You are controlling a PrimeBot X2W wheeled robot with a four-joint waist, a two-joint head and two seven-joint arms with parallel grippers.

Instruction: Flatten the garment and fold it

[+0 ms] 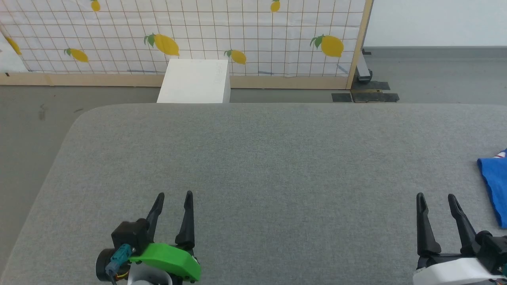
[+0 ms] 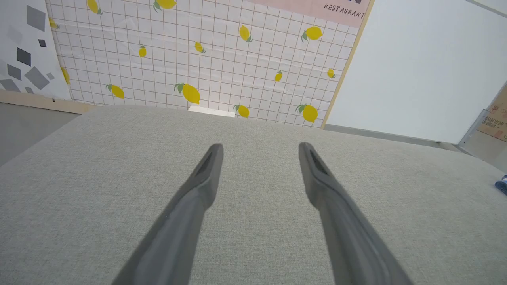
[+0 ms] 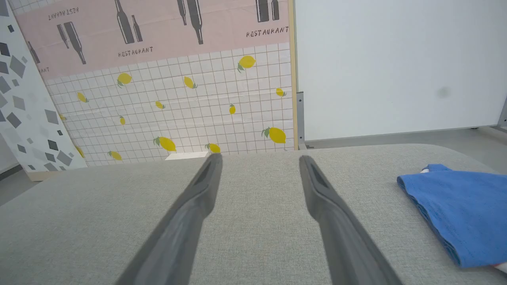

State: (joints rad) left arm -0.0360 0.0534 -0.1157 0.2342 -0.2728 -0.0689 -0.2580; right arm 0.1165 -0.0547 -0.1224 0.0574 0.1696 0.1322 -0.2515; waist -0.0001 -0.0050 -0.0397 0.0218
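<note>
Your head camera looks forward and down from above the near edge of the grey padded table (image 1: 253, 158). In its picture the left gripper (image 1: 174, 194) sits at 7 o'clock and the right gripper (image 1: 435, 195) at 5 o'clock. Each wrist camera rides low and close over that table, sighting along its own gripper toward the lemon-patterned panel (image 1: 237, 31) at 12 o'clock (the right wrist view takes in more of the wall above it). All three views share the panel, the white box (image 1: 194, 81) at its foot and the table's far edge; the garment (image 1: 495, 186) lies at the 3 to 4 o'clock edge of each
</note>
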